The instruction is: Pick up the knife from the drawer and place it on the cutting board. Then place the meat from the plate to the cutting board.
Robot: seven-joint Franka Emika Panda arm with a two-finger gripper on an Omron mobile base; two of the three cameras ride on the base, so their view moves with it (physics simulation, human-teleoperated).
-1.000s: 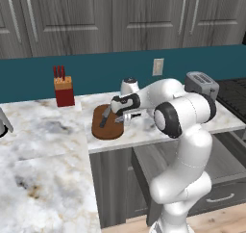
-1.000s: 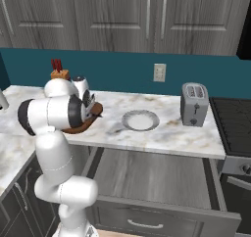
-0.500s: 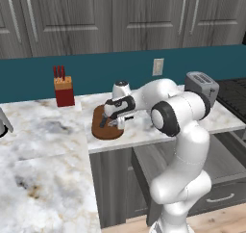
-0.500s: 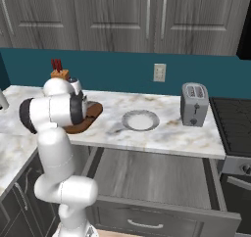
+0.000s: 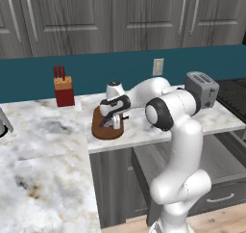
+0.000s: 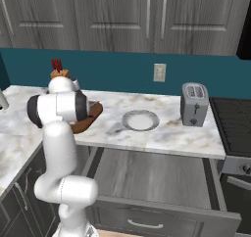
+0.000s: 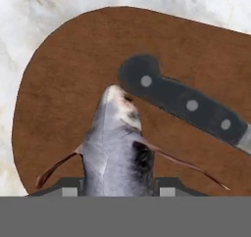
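Now the pincer seemingly clamps the grey, fish-like meat low over the brown wooden cutting board, beside the dark-handled knife, ready for setting down.

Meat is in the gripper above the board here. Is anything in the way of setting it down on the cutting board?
Nothing visible blocks it. The gripper holds the meat directly over the cutting board. The knife lies on the board just beyond the meat's tip, leaving bare wood under and beside the meat.
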